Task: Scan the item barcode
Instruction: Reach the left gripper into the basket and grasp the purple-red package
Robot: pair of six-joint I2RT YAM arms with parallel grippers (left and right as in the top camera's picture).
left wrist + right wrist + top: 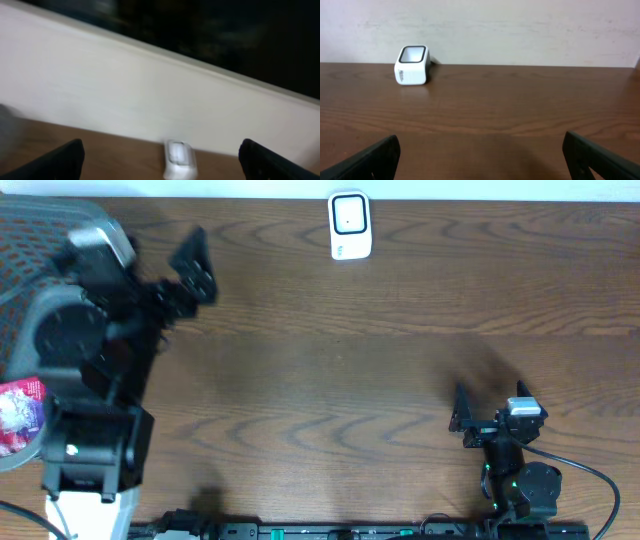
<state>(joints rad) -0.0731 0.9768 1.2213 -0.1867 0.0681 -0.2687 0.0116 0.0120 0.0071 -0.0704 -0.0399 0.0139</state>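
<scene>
Right gripper: at the near edge of the table, on the right side; jaws spread wide with nothing between them, low over bare wood.
Left gripper: raised over the left half of the table, jaws wide apart and empty, pointing toward the far wall.
Item: a red-and-white packet at the far left edge, beside the left arm's base, is the likeliest candidate. No barcode can be made out, and it lies in a grey basket.
Scanner: white, standing at the far edge about mid-table, window facing upward, well apart from both grippers and the packet.
Step in hand: judged to be the very start, with nothing picked up yet.
Doing it well: the left arm sits nearer the packet. It should pinch an edge so the fingers leave the code uncovered, then hold that face flat and steady over the window. Crinkly film may fold or glare.
</scene>
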